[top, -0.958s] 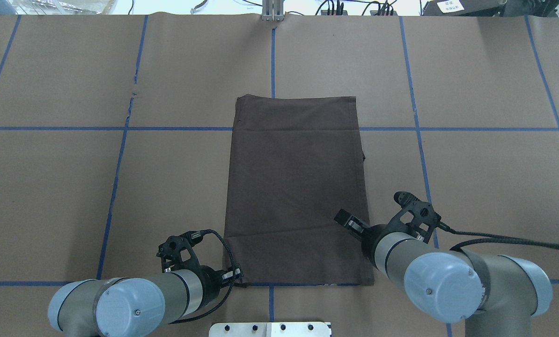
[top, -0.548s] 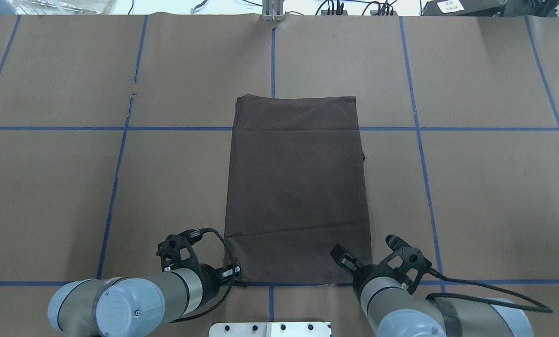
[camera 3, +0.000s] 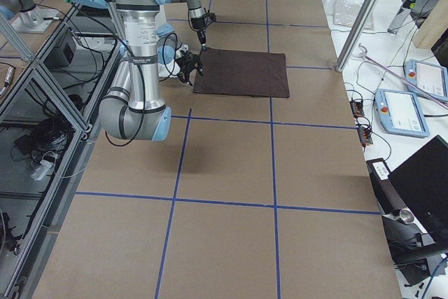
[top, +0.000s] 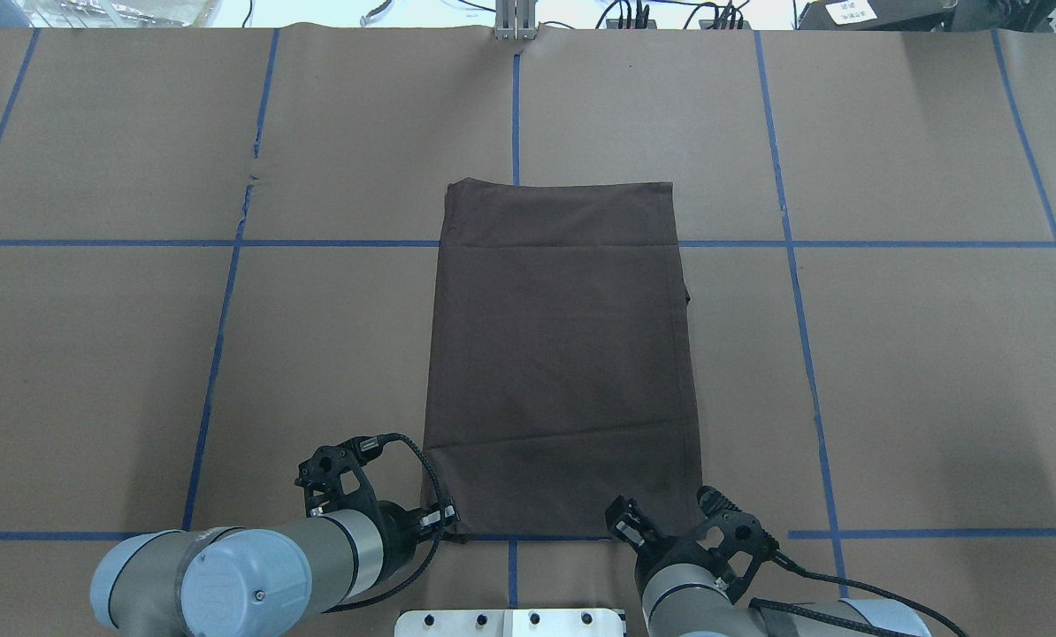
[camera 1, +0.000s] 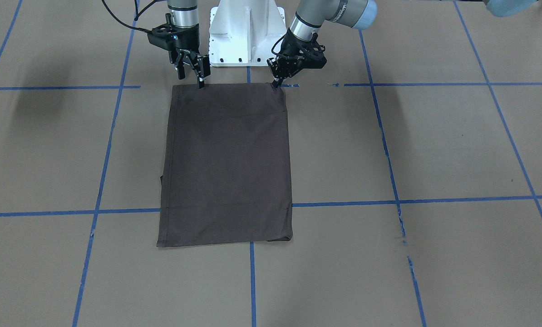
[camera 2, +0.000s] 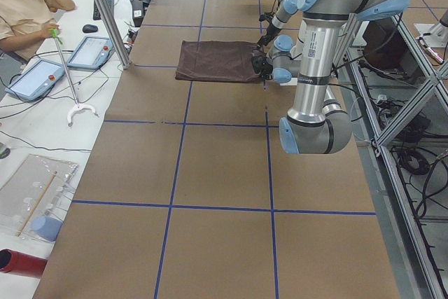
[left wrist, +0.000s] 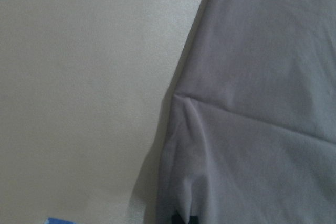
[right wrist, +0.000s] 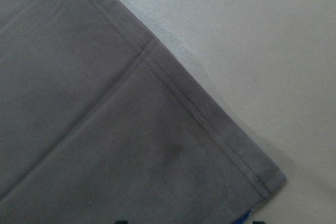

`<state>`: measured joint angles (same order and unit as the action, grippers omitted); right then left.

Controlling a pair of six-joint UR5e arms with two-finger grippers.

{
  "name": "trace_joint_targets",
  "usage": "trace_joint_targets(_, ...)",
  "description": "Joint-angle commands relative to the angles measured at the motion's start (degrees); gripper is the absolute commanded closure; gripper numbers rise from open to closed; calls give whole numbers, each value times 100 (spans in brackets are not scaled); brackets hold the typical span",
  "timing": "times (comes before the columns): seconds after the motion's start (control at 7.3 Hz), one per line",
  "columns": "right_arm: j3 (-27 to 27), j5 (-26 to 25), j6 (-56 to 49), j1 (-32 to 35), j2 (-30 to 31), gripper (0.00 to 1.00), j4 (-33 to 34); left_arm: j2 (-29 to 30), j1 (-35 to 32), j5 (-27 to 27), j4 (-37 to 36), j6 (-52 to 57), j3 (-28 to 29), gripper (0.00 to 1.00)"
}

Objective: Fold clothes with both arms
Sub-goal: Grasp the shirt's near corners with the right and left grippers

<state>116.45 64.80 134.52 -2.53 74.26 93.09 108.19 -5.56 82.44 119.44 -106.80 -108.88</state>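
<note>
The dark brown T-shirt [top: 563, 354] lies flat, folded into a long rectangle, in the middle of the table [camera 1: 228, 159]. My left gripper [camera 1: 276, 81] is shut on the shirt's near-left corner, low on the table [top: 447, 522]. The left wrist view shows the cloth [left wrist: 252, 103] puckered toward the fingertips. My right gripper [camera 1: 190, 75] is open, just above the shirt's near-right corner [top: 634, 524]. The right wrist view shows that hemmed corner [right wrist: 105, 129] lying flat. The collar, logo and tags are hidden.
The brown paper table cover carries a grid of blue tape lines [top: 227, 243]. The white pedestal base [camera 1: 246, 32] stands just behind both grippers. An operator [camera 2: 21, 12] sits at the far side beside tablets [camera 2: 35, 78] and a metal pole [camera 2: 105, 12].
My right arm has drawn back toward the robot along the shirt's right edge, down to its near-right corner. The left arm and the shirt have not moved.
</note>
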Motion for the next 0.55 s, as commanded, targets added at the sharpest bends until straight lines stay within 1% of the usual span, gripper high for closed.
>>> trace_joint_targets(0.0,-70,15,4,77,-35,19,42,0,20,-8,0,-16,-2,100)
trace_joint_targets(0.41,-201,24,-40,147,-139,19,42,0,29,-8,9,-25,-2,100)
